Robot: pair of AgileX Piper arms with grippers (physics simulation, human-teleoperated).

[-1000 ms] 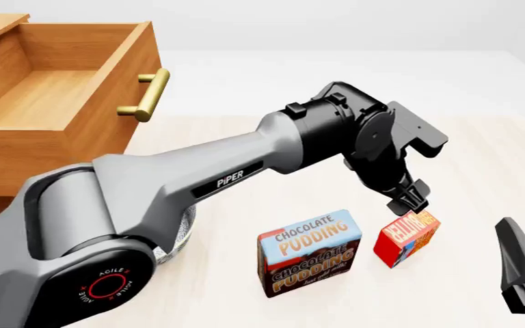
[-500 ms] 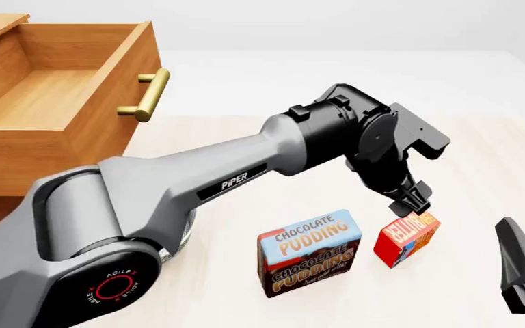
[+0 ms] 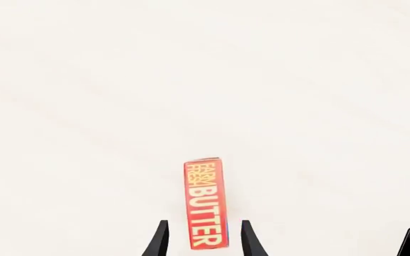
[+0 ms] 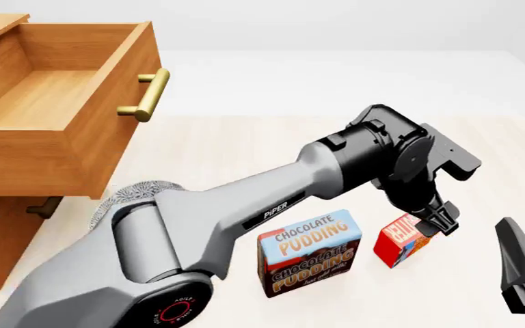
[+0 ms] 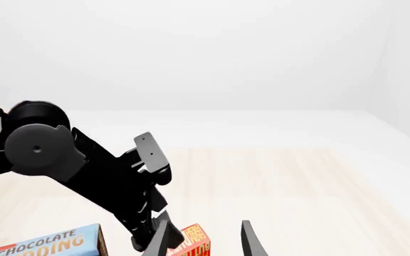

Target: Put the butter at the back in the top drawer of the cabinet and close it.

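Left gripper (image 4: 439, 223) (fingers apart) straddles butter (image 4: 403, 240), pointing down.

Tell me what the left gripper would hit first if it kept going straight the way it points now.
The butter. The left gripper is open with a finger either side of the box's narrow top, so going on it would probably straddle the box and then meet the table beneath.

Butter (image 4: 399, 244) top hidden behind left gripper (image 4: 437, 227); cabinet (image 4: 25, 225) cut by frame edge; lower drawers mostly unseen
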